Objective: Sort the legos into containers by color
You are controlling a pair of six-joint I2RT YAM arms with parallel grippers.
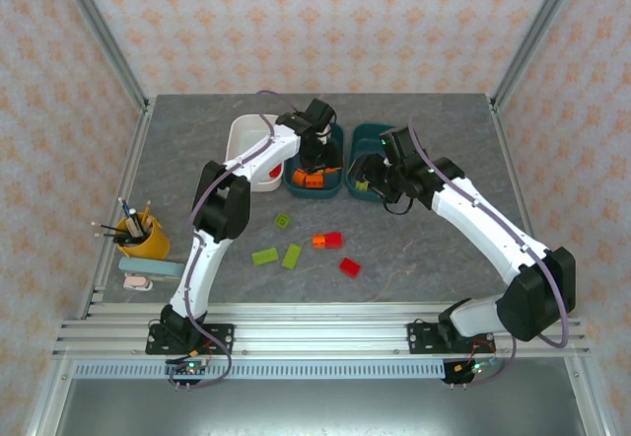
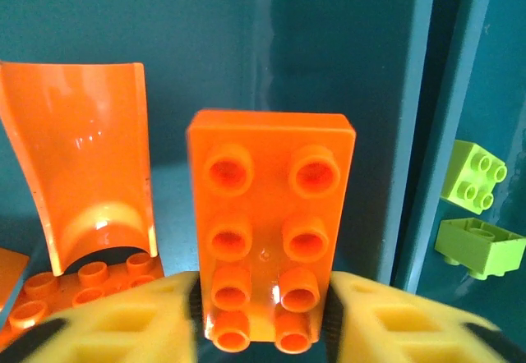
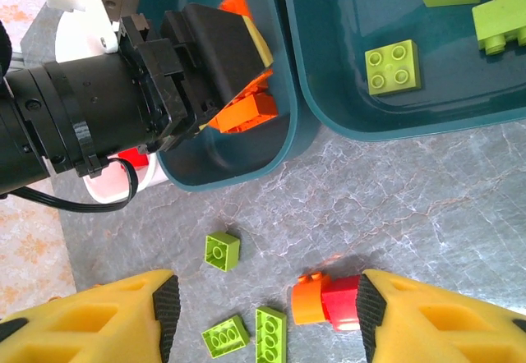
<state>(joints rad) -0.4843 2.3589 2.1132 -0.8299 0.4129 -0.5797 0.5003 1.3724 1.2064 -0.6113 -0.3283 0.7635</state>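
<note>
The left gripper (image 2: 261,323) was down inside a teal tub (image 2: 345,51), the one for orange. An orange brick (image 2: 271,223) stood right between its fingers. They were close on both sides, but I could not tell if they squeezed it. A curved orange piece (image 2: 82,158) sat just beside it, and the tub wall was near. The right gripper (image 3: 263,314) hung open and empty over the table (image 3: 427,215). A red and orange brick (image 3: 329,304) lay by one finger, with green bricks (image 3: 222,250) near the other.
</note>
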